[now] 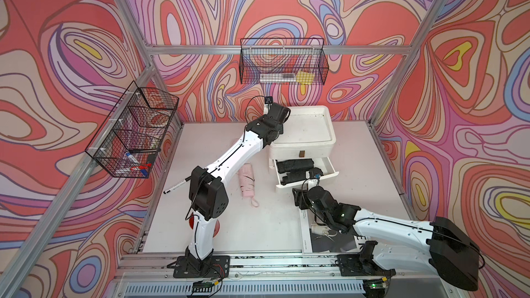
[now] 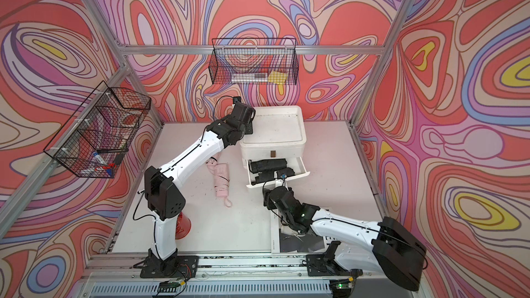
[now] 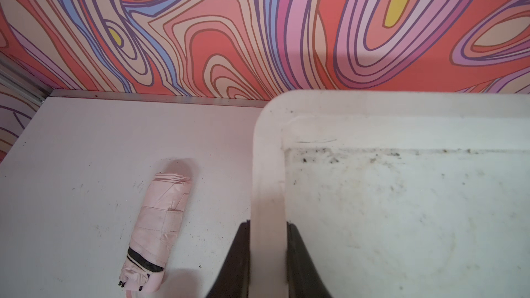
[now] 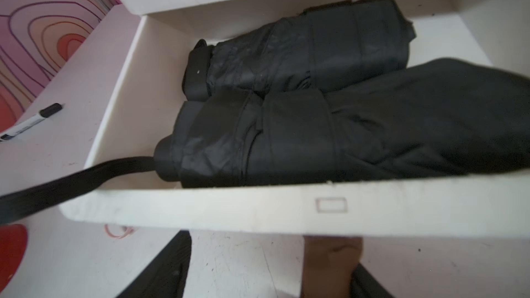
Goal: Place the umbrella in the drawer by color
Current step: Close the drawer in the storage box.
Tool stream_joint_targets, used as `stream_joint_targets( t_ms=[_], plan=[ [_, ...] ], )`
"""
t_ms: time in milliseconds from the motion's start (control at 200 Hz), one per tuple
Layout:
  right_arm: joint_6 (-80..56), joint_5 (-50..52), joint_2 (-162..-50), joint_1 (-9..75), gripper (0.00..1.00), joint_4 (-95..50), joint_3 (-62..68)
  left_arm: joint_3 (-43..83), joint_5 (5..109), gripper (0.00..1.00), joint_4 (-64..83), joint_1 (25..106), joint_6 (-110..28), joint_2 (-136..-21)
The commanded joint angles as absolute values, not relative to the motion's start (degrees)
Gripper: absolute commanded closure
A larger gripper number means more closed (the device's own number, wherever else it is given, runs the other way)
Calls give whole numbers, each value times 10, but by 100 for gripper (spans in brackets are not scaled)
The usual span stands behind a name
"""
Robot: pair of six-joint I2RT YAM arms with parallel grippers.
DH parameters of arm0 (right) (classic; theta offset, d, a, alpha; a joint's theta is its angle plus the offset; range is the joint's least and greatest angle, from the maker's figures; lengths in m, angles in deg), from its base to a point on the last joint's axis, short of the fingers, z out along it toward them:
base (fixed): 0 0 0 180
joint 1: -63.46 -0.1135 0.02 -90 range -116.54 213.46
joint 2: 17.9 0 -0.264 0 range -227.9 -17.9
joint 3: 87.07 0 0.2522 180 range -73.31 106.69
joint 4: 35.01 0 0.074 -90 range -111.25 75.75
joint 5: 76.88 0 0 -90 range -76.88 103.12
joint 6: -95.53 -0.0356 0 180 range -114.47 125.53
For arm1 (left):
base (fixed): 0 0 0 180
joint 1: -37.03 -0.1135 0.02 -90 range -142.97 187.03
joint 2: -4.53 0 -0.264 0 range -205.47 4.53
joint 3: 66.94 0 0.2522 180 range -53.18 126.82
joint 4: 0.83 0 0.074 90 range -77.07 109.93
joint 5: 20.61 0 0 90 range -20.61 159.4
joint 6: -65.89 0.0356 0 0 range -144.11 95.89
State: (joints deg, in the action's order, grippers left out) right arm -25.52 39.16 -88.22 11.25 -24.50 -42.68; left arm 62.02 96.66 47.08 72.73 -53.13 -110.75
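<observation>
pink umbrella [image 1: 246,180]: creased fabric cylinder | black umbrellas [image 4: 301,127]: crinkled fabric rolls

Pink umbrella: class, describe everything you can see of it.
The pink umbrella is a compact, pale pink fabric one, folded shut and bound by its own strap. In the left wrist view a black band crosses it near one end, with small black tips beyond. In a top view a thin pink loop trails from its end nearer the robot's bases. It lies flat on the white table, beside the white cabinet but apart from it. No gripper touches it.
</observation>
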Motion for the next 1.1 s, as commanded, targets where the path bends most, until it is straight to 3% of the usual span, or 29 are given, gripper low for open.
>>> stream_joint_targets(
  t_ms=[0, 225, 656, 846, 1092],
  plan=[
    [-179, 458, -927, 124, 26, -366, -355, 590, 865, 100, 535, 771, -556, -1074],
    [-181, 438, -981, 129, 25, -360, -301, 554, 868, 100, 524, 772, -558, -1050],
    [-248, 381, -924, 130, 27, -346, -272, 584, 907, 100, 562, 771, -614, -1067],
    [-241, 348, -942, 129, 27, -233, -209, 614, 961, 100, 603, 770, -648, -1081],
    [-232, 273, -940, 129, 36, -216, -189, 620, 972, 100, 621, 765, -656, -1083]
  ],
)
